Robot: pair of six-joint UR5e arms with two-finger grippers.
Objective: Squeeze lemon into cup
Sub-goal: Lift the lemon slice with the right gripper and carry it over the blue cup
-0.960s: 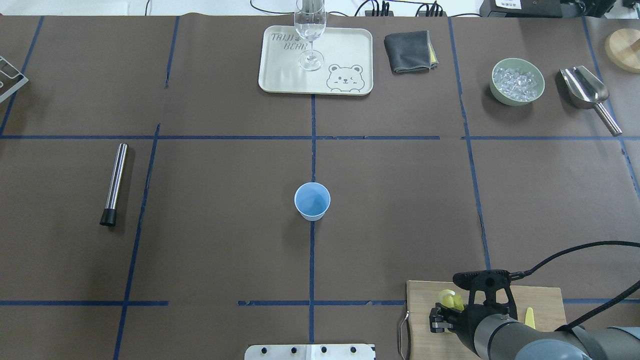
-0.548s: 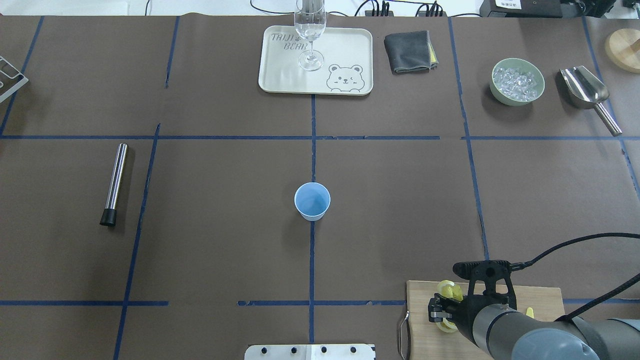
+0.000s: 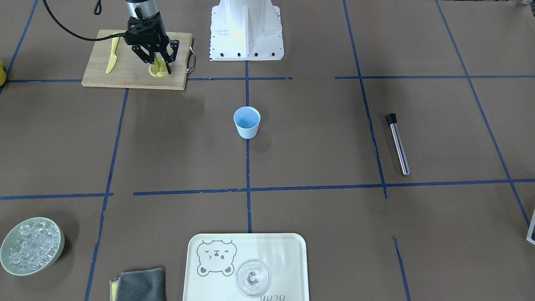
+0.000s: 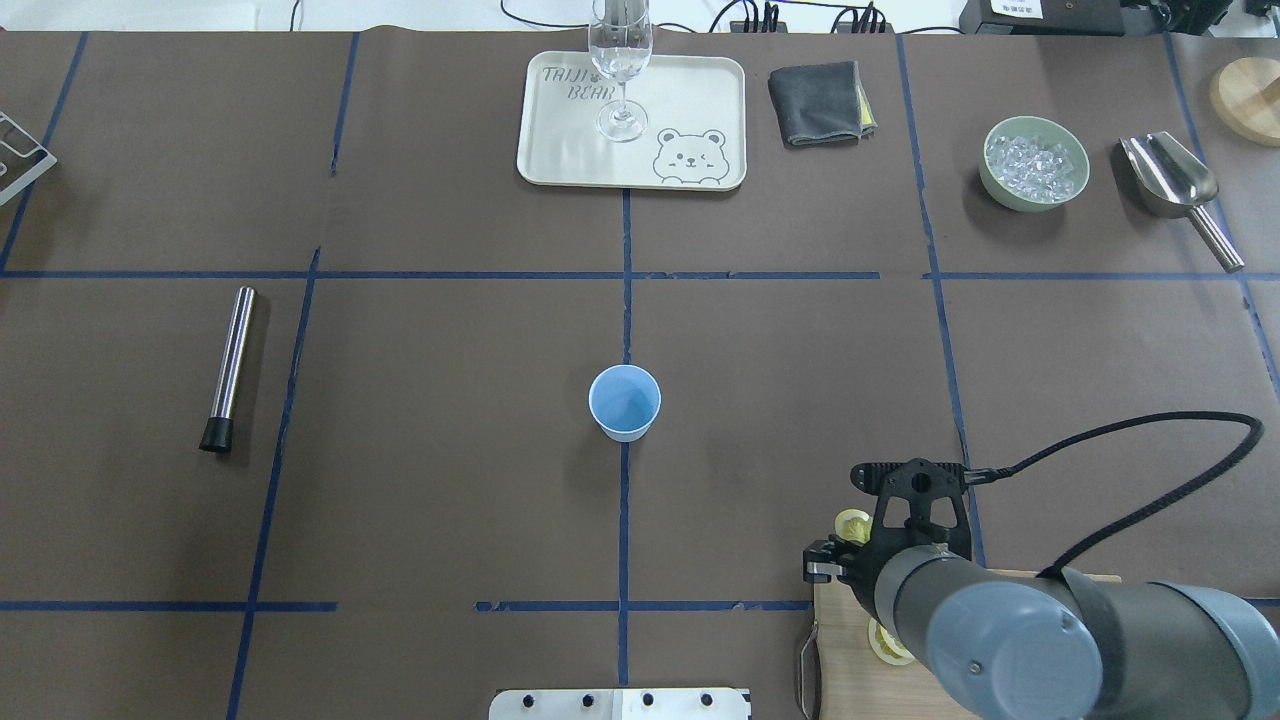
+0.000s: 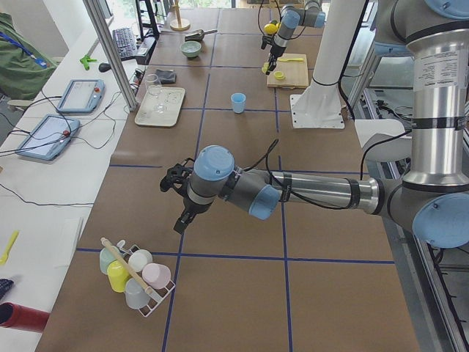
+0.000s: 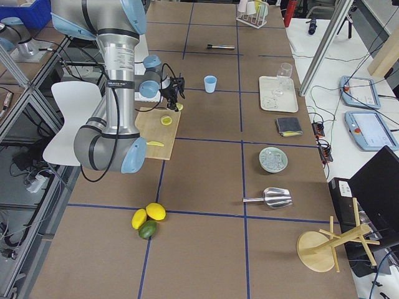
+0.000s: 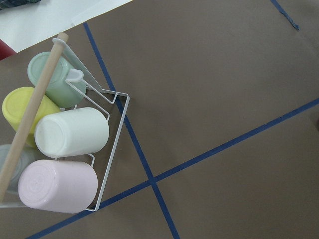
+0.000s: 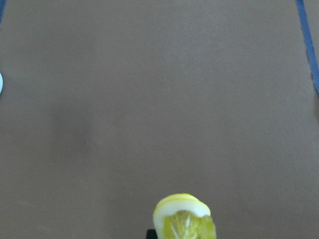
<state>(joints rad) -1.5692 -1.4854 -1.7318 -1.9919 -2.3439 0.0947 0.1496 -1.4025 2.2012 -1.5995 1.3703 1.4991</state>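
Note:
The pale-blue cup point(image 4: 624, 402) stands upright at the table's middle point(image 3: 246, 122). My right gripper point(image 4: 848, 537) is shut on the lemon point(image 4: 853, 522), a yellow slice pinched into a fold, and holds it just past the far left corner of the wooden board point(image 4: 843, 640). In the right wrist view the lemon point(image 8: 183, 219) shows at the bottom edge over bare table. A second slice point(image 4: 884, 645) lies on the board. The left gripper point(image 5: 182, 218) hovers near the mug rack, and I cannot tell whether it is open or shut.
A yellow knife point(image 3: 111, 58) lies on the board. At the back are a tray point(image 4: 700, 110) with a stemmed glass point(image 4: 620, 60), a grey cloth point(image 4: 815, 100), a bowl of ice point(image 4: 1035, 162) and a scoop point(image 4: 1170, 180). A steel rod point(image 4: 230, 365) lies left.
My right gripper has risen and moved away from the board toward the cup, carrying the lemon slice. The slice left on the board has come into view.

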